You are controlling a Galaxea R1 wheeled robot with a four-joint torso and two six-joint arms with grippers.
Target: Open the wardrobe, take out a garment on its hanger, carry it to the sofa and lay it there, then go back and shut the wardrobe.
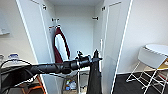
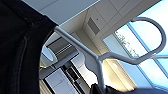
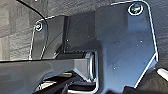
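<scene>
Wardrobe (image 1: pixel 75 25): both doors wide open, maroon jacket (image 1: pixel 61 45) inside.
Left hand (image 1: pixel 96 59): clamped on the white hanger (image 2: pixel 100 58); black garment (image 1: pixel 95 75) hangs straight down below it, out front of the wardrobe.
Right hand: can't tell.

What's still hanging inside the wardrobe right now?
Inside the open wardrobe, a maroon jacket with a white middle hangs at its left wall. The left arm and the black garment hide the lower interior.

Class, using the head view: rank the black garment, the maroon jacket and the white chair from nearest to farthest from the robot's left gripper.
1. Black garment, hanging right at the left gripper.
2. Maroon jacket, inside the open wardrobe, up and left of the gripper.
3. White chair, far right by the wall.
</scene>
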